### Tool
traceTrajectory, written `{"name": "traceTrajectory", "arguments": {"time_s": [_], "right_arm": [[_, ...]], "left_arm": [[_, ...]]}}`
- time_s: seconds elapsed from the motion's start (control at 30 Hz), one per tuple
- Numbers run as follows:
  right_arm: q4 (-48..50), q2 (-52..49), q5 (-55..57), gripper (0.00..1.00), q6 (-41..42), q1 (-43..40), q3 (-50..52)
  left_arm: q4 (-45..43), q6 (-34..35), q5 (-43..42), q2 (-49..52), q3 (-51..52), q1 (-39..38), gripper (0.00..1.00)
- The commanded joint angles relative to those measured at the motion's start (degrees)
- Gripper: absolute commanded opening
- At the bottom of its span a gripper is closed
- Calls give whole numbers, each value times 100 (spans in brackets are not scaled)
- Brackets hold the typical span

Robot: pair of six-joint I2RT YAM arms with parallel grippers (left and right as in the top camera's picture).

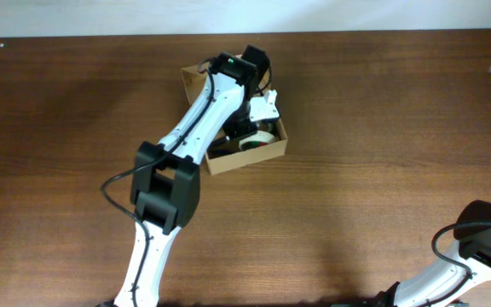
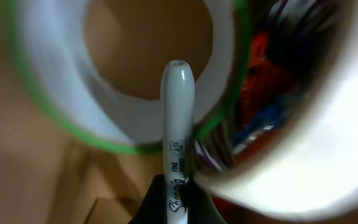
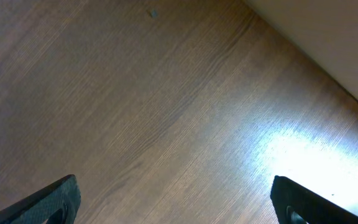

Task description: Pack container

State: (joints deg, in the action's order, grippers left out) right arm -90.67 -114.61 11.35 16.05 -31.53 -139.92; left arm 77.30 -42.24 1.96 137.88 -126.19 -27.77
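Cardboard container (image 1: 245, 160) holds tape rolls (image 2: 48, 81); left gripper (image 2: 178, 193) pinches a marker (image 2: 178, 118) inside, not yet released; right gripper (image 3: 176, 196) spread wide, idle.

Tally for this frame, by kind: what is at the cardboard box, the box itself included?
container: 1
tape rolls: 2, the green-edged roll and the white roll
marker: 1
colourful items behind the rolls: too blurred to count
Total: 4

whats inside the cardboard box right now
A green-edged tape roll, a white roll and a Sharpie marker held by the left gripper. The left arm hides much of the box from overhead.
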Motion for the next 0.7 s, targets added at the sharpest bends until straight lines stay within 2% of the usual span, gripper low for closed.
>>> {"name": "traceTrajectory", "arguments": {"time_s": [0.0, 0.37, 0.47, 0.6, 0.67], "right_arm": [[2, -24, 72, 99, -20, 0, 31], [2, -24, 72, 99, -20, 0, 31], [2, -24, 72, 99, -20, 0, 31], [2, -24, 72, 99, -20, 0, 31], [2, -24, 72, 99, -20, 0, 31]], "left_arm": [[0, -118, -68, 195, 59, -17, 2], [46, 109, -68, 181, -96, -28, 13], [42, 289, -68, 181, -297, -28, 25], [94, 498, -63, 175, -573, -28, 58], [153, 564, -63, 125, -671, -28, 61]]}}
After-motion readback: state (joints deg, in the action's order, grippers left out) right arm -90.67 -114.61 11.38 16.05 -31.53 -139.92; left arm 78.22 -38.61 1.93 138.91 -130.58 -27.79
